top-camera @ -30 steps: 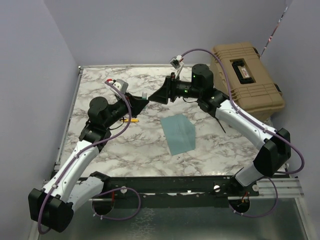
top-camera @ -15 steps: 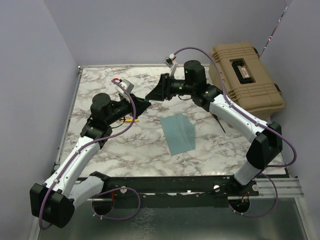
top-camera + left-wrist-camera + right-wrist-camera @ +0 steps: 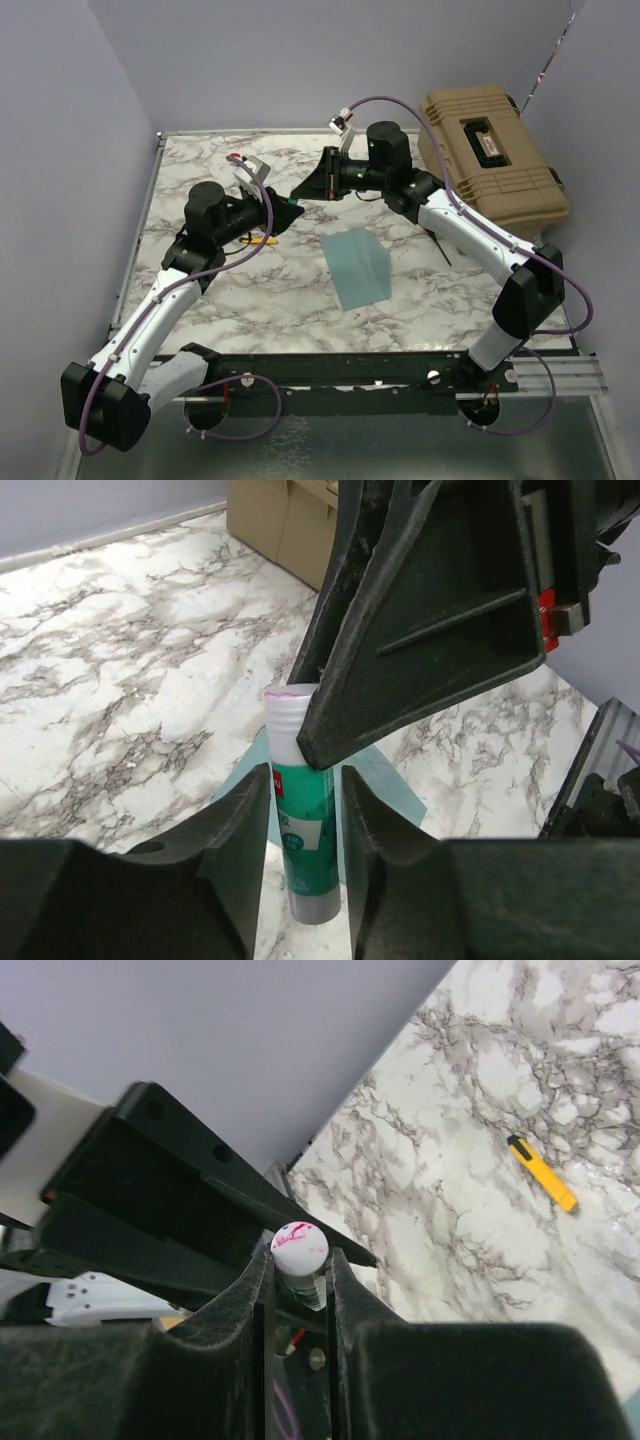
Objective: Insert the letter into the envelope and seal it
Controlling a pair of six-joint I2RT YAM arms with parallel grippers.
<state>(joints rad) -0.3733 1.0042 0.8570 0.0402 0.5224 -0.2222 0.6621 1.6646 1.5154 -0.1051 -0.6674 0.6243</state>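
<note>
The teal-blue envelope (image 3: 355, 268) lies flat on the marble table, near the middle; a corner of it (image 3: 400, 790) shows under my left wrist. The letter is not in view. Above the table, behind the envelope, both grippers meet on a green glue stick (image 3: 305, 830) with a white cap (image 3: 299, 1246). My right gripper (image 3: 300, 1260) is shut on the cap end. My left gripper (image 3: 305, 780) flanks the green tube, with a thin gap on each side. From above, the left gripper (image 3: 290, 212) and right gripper (image 3: 300, 192) point at each other.
A tan hard case (image 3: 495, 160) stands at the back right corner. A yellow box cutter (image 3: 262, 241) lies under the left arm, also visible from the right wrist (image 3: 540, 1172). A thin dark stick (image 3: 440, 245) lies beneath the right forearm. Walls close the left and back.
My right gripper has closed on the glue stick's cap. My left gripper's fingers have eased apart off the tube.
</note>
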